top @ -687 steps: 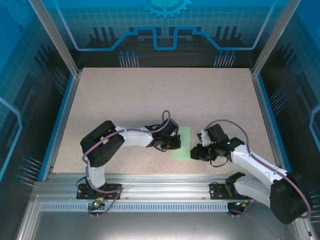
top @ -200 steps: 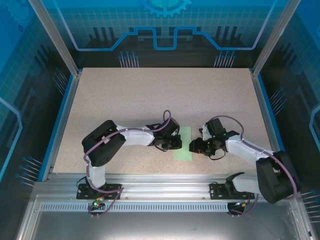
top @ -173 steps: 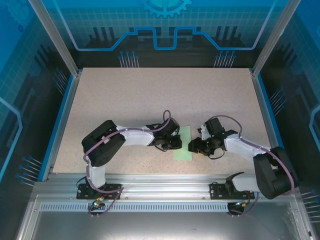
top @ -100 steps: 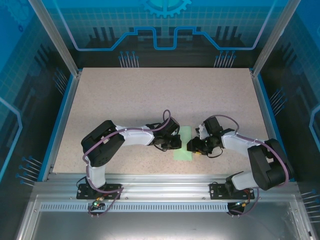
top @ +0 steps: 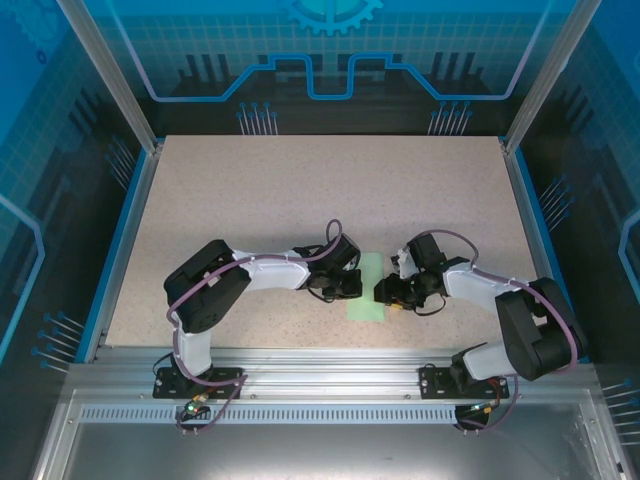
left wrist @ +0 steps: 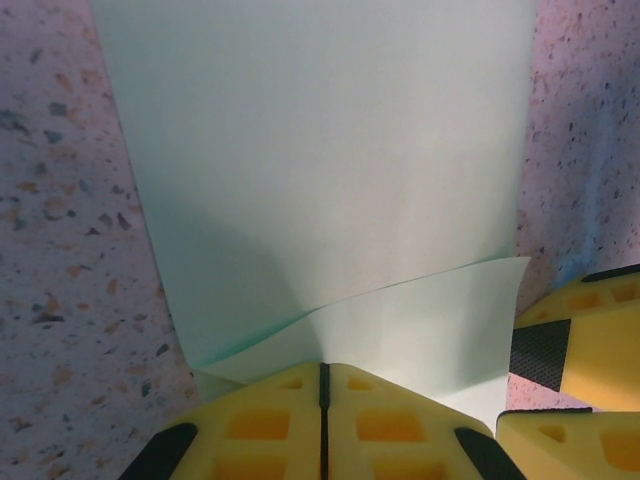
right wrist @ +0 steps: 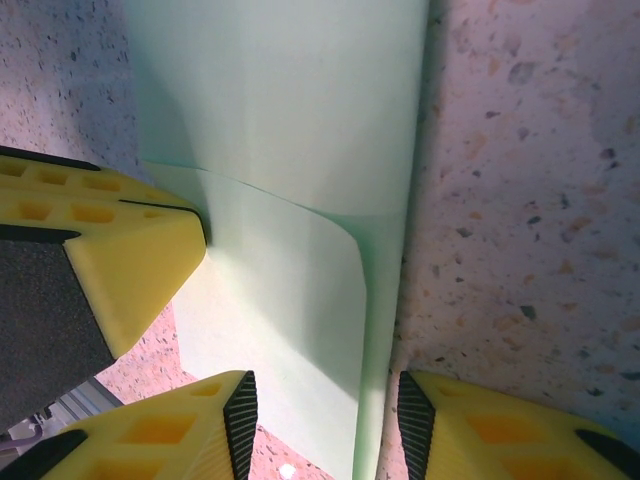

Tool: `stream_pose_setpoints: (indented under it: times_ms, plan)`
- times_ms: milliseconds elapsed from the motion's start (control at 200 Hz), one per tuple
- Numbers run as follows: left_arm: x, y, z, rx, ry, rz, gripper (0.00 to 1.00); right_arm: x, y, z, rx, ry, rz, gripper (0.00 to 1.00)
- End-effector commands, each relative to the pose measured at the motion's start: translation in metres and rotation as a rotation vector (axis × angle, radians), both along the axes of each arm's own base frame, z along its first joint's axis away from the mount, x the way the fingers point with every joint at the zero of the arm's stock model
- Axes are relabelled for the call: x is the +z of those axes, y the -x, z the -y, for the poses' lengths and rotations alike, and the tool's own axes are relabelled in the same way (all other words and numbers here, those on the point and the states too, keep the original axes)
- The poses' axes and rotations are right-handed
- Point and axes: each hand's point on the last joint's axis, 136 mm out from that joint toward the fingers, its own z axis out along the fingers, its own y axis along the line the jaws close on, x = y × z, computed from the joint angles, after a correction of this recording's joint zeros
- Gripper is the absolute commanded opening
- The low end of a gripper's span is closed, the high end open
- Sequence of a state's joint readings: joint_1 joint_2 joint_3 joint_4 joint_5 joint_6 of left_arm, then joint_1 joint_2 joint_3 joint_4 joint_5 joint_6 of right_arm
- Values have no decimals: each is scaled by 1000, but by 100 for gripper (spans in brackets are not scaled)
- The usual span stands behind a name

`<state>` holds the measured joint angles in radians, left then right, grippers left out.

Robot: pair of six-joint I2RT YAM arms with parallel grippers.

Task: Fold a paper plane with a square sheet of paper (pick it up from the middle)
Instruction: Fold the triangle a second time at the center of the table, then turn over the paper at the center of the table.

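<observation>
Already folded to a narrow strip, the thin pale mint-green square sheet of paper (top: 366,306) lies on the speckled beige counter (top: 300,190) between both arms.
It looks feather-light, limp and quick to crease or slide, so the loose upper flap near its middle seems the place to nip, gently. The left pincer (left wrist: 322,385) is closed tight at that flap's edge; whether a layer is caught I cannot tell. The right pincer (right wrist: 325,410) stands partly open astride the strip's long edge, holding nothing. Seconds ago the right arm sat off to the side; it has since swung in against the strip, while the left has hardly stirred.
</observation>
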<state>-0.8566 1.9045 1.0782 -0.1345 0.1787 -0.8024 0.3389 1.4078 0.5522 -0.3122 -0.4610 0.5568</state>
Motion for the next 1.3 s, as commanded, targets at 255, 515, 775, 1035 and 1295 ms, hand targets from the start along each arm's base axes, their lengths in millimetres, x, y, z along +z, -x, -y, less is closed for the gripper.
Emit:
stream_pose_setpoints:
  times_ms: [255,515,775,1035,1295]
  plan:
    - [-14,4,-13,-2,-74,-26,7,11,-10,-16,21,-107,19,42]
    - [-13,5,-14,1,-76,-24,7,13,-10,-17,22,-120,23,41]
    - [-9,4,-15,3,-75,-16,7,8,-9,-9,9,-75,19,42]
    - [-7,5,-16,3,-77,-10,8,17,-7,-14,17,-180,22,40]
    - [-3,4,-16,7,-73,-6,8,12,-8,-5,-8,-170,13,36]
